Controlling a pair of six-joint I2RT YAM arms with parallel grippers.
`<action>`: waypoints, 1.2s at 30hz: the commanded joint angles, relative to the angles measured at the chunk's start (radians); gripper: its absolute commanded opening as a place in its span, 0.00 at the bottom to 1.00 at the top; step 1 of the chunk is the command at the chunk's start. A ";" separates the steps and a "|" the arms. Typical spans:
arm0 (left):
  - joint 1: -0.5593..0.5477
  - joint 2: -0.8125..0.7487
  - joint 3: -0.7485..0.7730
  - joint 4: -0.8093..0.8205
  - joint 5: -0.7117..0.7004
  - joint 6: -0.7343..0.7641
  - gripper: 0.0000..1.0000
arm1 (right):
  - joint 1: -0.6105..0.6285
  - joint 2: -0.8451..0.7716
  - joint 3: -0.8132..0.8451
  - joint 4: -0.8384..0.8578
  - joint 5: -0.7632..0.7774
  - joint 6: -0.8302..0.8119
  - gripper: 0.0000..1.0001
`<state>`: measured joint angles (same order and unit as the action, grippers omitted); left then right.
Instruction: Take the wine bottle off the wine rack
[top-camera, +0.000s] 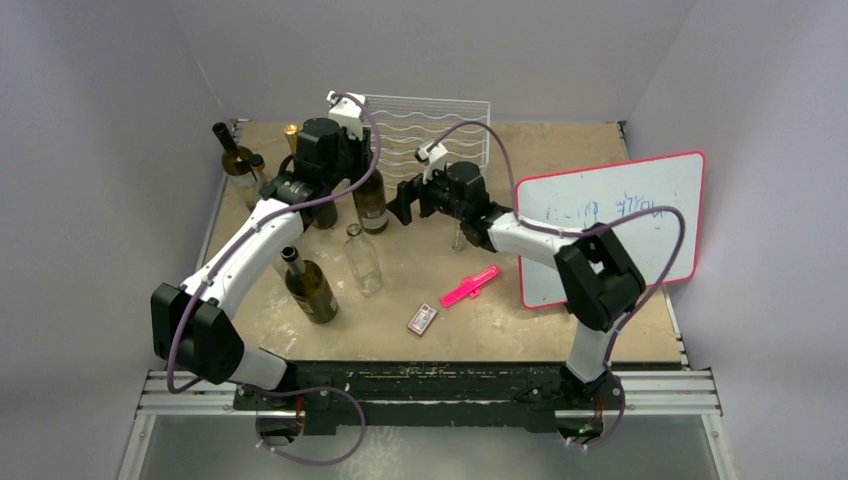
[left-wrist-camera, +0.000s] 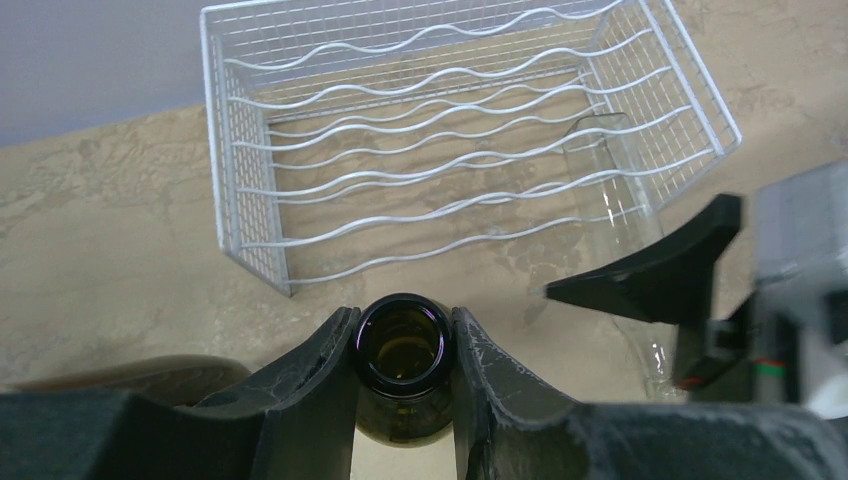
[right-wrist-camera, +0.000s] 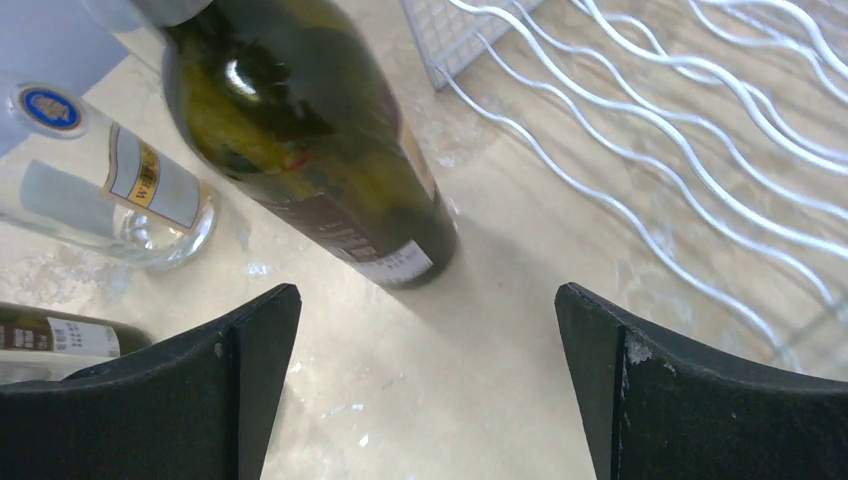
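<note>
Top view: left gripper (top-camera: 364, 172) was clamped on the neck of the wine bottle (top-camera: 371, 208), which stood upright on the table (top-camera: 530, 318) just in front of the wine rack (top-camera: 440, 122). Left wrist: fingers (left-wrist-camera: 480, 370) pinched the bottle mouth on both sides. Right wrist: right gripper (right-wrist-camera: 425, 330) was spread wide w/ the bottle ahead, not touching.

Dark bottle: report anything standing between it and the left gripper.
Nothing visible. The left gripper is shut on the neck of the dark bottle just under the mouth, with both fingers against the glass. The bottle stands upright in front of the wine rack, apart from its wires.
</note>
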<state>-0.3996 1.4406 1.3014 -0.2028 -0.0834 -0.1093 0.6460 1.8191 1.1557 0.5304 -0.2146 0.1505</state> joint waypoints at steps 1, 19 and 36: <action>0.004 -0.077 -0.033 0.103 -0.044 0.050 0.00 | -0.001 -0.068 0.091 -0.459 0.170 0.097 1.00; 0.004 -0.108 -0.030 0.092 -0.022 -0.012 0.76 | -0.008 -0.040 0.056 -0.649 0.616 0.434 0.99; 0.004 -0.310 0.007 0.069 0.102 -0.033 1.00 | -0.049 0.217 0.237 -0.557 0.840 0.436 0.78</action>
<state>-0.3996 1.2037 1.2705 -0.1680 -0.0620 -0.1207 0.6109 2.0216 1.3533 -0.0799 0.5652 0.5892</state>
